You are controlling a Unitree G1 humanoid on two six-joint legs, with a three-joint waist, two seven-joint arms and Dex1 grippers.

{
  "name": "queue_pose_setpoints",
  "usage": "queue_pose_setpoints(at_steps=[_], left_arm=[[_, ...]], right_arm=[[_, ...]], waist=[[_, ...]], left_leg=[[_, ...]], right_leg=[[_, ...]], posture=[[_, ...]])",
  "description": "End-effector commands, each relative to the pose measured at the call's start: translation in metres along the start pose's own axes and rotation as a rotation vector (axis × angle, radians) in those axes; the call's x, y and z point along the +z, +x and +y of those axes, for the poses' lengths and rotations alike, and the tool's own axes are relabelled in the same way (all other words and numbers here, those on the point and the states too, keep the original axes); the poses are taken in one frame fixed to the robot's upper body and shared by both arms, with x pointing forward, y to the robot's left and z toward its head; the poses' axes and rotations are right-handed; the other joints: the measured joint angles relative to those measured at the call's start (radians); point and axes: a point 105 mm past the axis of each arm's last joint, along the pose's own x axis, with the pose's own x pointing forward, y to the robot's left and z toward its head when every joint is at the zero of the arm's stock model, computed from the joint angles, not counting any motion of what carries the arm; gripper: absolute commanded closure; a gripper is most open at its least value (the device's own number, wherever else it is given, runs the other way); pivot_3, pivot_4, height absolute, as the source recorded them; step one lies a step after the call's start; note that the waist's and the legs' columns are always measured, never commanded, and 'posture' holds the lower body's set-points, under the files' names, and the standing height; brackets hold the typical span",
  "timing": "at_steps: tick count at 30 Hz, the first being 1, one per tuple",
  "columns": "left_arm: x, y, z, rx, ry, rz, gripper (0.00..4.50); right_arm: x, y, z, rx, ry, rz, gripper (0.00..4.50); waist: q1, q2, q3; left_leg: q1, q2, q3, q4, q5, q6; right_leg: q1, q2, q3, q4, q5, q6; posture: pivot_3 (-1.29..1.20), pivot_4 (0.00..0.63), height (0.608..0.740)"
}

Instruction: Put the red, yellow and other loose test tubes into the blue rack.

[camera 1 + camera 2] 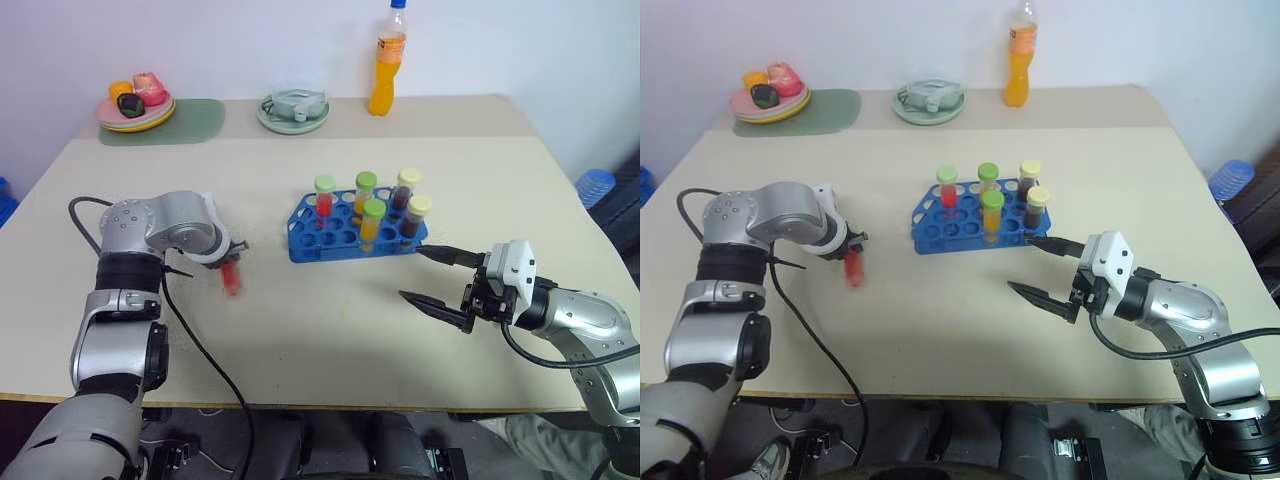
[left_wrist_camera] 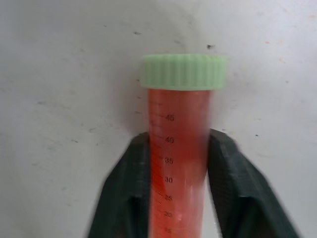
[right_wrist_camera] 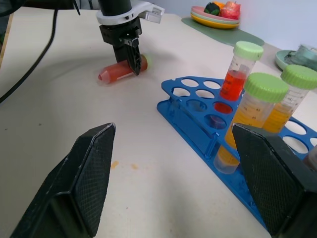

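Fingers [image 2: 129, 188] of my left gripper [image 2: 178, 191] clamp the red tube [image 2: 179, 163] lying on the table [image 1: 300, 320]; right gripper [image 1: 438, 278] gapes empty; I should lift straight, upending it for the blue rack [image 1: 310, 240].

The red tube [image 2: 179, 163] carries a printed scale down its side, reading 45, 40, 35, 30, 25 and 20 from the cap downward.
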Motion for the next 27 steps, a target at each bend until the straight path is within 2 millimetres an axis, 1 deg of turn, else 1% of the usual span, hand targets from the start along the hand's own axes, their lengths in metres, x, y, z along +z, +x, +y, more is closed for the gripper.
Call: queue_pose_setpoints(at_steps=[1, 4, 5, 8, 9, 10, 11, 13, 14, 15, 16, 18, 20, 22, 24, 25, 27], left_arm=[[-0.002, 0.004, 0.009, -0.003, 0.001, 0.006, 3.7], [0.0, -0.003, 0.01, -0.055, 0.031, -0.029, 3.7], [0.002, -0.008, 0.01, -0.084, 0.058, -0.059, 3.7], [0.007, -0.018, 0.011, -0.134, 0.061, -0.138, 3.7], [0.014, -0.032, 0.015, -0.145, 0.117, -0.267, 3.7], [0.016, -0.043, 0.018, -0.171, 0.152, -0.361, 3.7], [0.014, -0.052, 0.017, -0.233, 0.182, -0.415, 3.7], [0.01, -0.069, 0.006, -0.362, 0.269, -0.513, 3.7], [0.012, -0.08, -0.003, -0.447, 0.319, -0.614, 3.7], [0.008, -0.096, -0.015, -0.574, 0.4, -0.718, 3.7], [0.003, -0.102, -0.018, -0.611, 0.474, -0.764, 3.7], [-0.002, -0.107, -0.022, -0.657, 0.538, -0.816, 3.7], [-0.002, -0.116, -0.032, -0.713, 0.594, -0.912, 3.7], [-0.002, -0.126, -0.043, -0.735, 0.711, -1.067, 3.7], [0.0, -0.134, -0.049, -0.746, 0.774, -1.23, 3.7], [0.0, -0.133, -0.054, -0.746, 0.806, -1.288, 3.7], [-0.002, -0.13, -0.063, -0.777, 0.837, -1.343, 3.7]], right_arm=[[0.013, 0.003, -0.001, 0.005, -0.051, -0.029, 0.65], [0.012, 0.004, -0.002, 0.005, -0.054, -0.028, 0.65], [0.012, 0.004, -0.003, 0.006, -0.056, -0.028, 0.65], [0.012, 0.004, -0.005, 0.006, -0.059, -0.027, 0.65], [0.011, 0.005, -0.006, 0.007, -0.06, -0.027, 0.65], [0.011, 0.006, -0.006, 0.008, -0.059, -0.027, 0.65], [0.011, 0.007, -0.007, 0.009, -0.057, -0.028, 0.65], [0.009, 0.007, -0.008, 0.011, -0.053, -0.028, 0.65], [0.008, 0.007, -0.008, 0.012, -0.049, -0.028, 0.65], [0.007, 0.007, -0.007, 0.013, -0.046, -0.028, 0.65], [0.006, 0.007, -0.007, 0.014, -0.043, -0.027, 0.65], [0.005, 0.007, -0.006, 0.016, -0.035, -0.025, 0.65], [0.004, 0.006, -0.006, 0.015, -0.027, -0.024, 0.65], [0.004, 0.003, -0.006, 0.008, -0.018, -0.02, 0.65], [0.002, -0.001, -0.007, -0.008, -0.014, -0.009, 0.65], [0.002, -0.003, -0.007, -0.02, -0.009, -0.005, 0.65], [0.0, -0.006, -0.007, -0.037, -0.001, 0.001, 0.65]], waist=[[-0.001, 0.0, 0.0], [-0.003, 0.0, 0.0], [-0.006, 0.0, 0.0], [-0.007, 0.0, 0.0], [-0.007, 0.0, 0.0], [-0.012, -0.001, 0.001], [-0.015, -0.001, 0.001], [-0.019, -0.001, 0.001], [-0.018, 0.0, 0.001], [-0.013, 0.0, 0.001], [-0.01, 0.0, 0.002], [-0.003, 0.0, 0.002], [-0.002, 0.001, 0.002], [-0.003, 0.001, 0.002], [-0.005, 0.001, 0.002], [-0.005, 0.001, 0.002], [-0.005, 0.001, 0.002]], left_leg=[[0.0, 0.0, 0.0, 0.0, 0.0, 0.0], [0.0, 0.0, 0.0, 0.0, 0.0, 0.0], [0.0, 0.0, 0.0, 0.0, 0.0, 0.0], [-0.002, 0.0, 0.0, 0.0, 0.0, 0.0], [-0.002, 0.0, 0.0, 0.0, 0.0, 0.0], [-0.002, 0.0, 0.0, 0.0, 0.0, 0.0], [-0.003, 0.0, 0.001, -0.001, 0.0, 0.0], [-0.002, 0.001, 0.001, -0.003, 0.0, 0.0], [-0.003, 0.001, 0.001, -0.004, 0.0, 0.0], [-0.003, 0.001, 0.001, -0.004, 0.0, 0.0], [-0.003, 0.001, 0.001, -0.004, 0.0, 0.0], [-0.002, 0.001, 0.001, -0.004, 0.0, 0.0], [-0.002, 0.001, 0.001, -0.004, 0.0, 0.0], [-0.002, 0.001, 0.001, -0.004, 0.0, 0.001], [-0.003, 0.001, 0.001, -0.004, -0.001, 0.001], [-0.003, 0.001, 0.001, -0.004, -0.001, 0.001], [-0.003, 0.001, 0.001, -0.005, -0.001, 0.002]], right_leg=[[0.0, 0.0, 0.0, 0.0, 0.0, 0.0], [0.0, 0.0, 0.0, 0.001, 0.0, 0.0], [-0.001, 0.0, 0.0, 0.001, 0.0, 0.0], [-0.003, 0.0, 0.001, 0.003, 0.0, 0.0], [-0.003, 0.0, 0.001, 0.003, 0.0, 0.0], [-0.003, 0.0, 0.001, 0.003, 0.0, 0.0], [-0.004, 0.0, 0.001, 0.003, 0.0, 0.0], [-0.005, 0.001, 0.002, 0.002, 0.0, -0.001], [-0.005, 0.001, 0.002, 0.001, 0.0, -0.001], [-0.005, 0.001, 0.002, 0.0, 0.0, -0.001], [-0.004, 0.0, 0.001, -0.001, 0.0, -0.001], [-0.002, 0.0, 0.001, -0.003, 0.0, -0.001], [-0.001, 0.0, 0.001, -0.004, 0.0, -0.001], [-0.001, 0.0, 0.001, -0.004, 0.0, -0.001], [-0.001, 0.0, 0.001, -0.006, 0.0, -0.001], [-0.001, 0.0, 0.001, -0.006, 0.0, -0.001], [-0.001, 0.0, 0.0, -0.006, 0.0, -0.001]], posture=[[0.0, 0.15, 0.74], [0.0, 0.15, 0.74], [0.0, 0.15, 0.74], [0.0, 0.15, 0.74], [0.0, 0.15, 0.74], [0.0, 0.15, 0.74], [0.0, 0.15, 0.74], [0.0, 0.15, 0.74], [0.0, 0.15, 0.74], [0.0, 0.15, 0.74], [0.0, 0.15, 0.74], [0.0, 0.15, 0.74], [0.0, 0.15, 0.74], [0.0, 0.15, 0.74], [0.0, 0.15, 0.74], [0.0, 0.15, 0.74], [0.0, 0.15, 0.74]])
